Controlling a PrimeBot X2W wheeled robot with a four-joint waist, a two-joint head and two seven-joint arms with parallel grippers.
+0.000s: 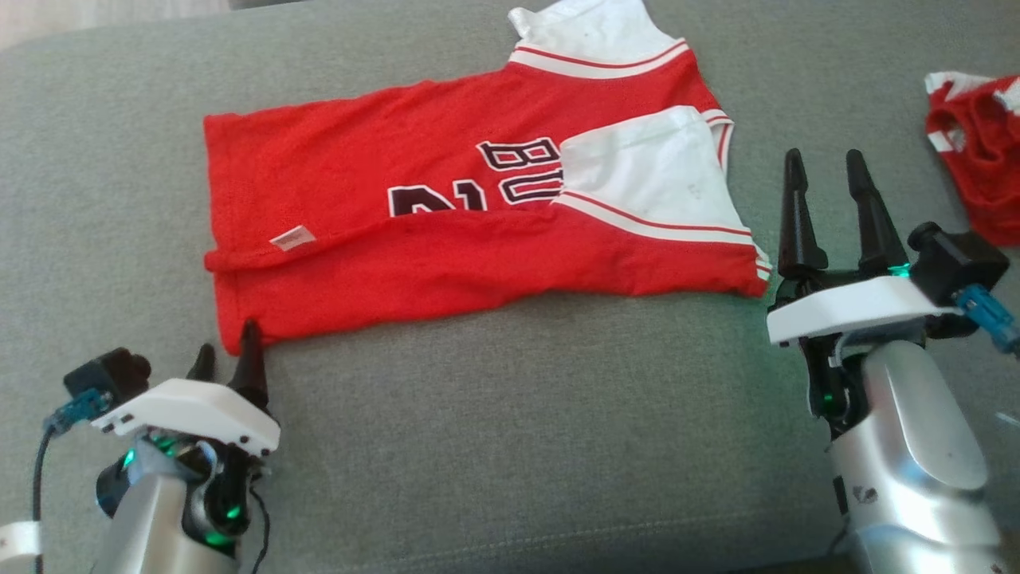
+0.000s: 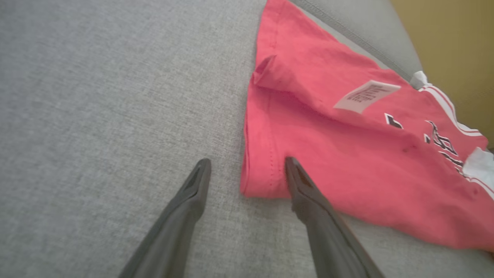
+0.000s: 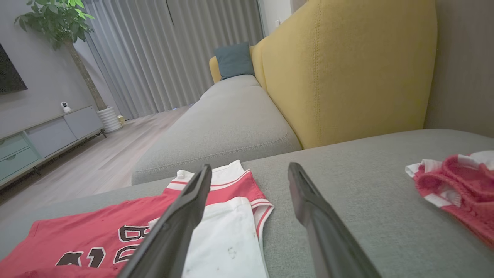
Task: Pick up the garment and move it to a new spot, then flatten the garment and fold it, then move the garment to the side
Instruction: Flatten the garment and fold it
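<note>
The garment (image 1: 446,231) is a red jersey with white sleeves and dark lettering, lying sideways on the grey sofa seat with its near long edge folded over. In the left wrist view the garment (image 2: 347,154) shows a white label. My left gripper (image 1: 229,351) is open at the jersey's near left hem corner; one finger (image 2: 305,185) lies over the hem, the other rests on the cushion. My right gripper (image 1: 829,169) stands open just right of the sleeve end, holding nothing. The right wrist view shows the garment (image 3: 115,231) below its open fingers (image 3: 308,200).
A second crumpled red and white garment (image 1: 976,151) lies at the far right of the sofa seat (image 1: 518,414). A yellow backrest (image 3: 347,65) rises behind the seat, with another grey cushion (image 3: 227,119) beyond.
</note>
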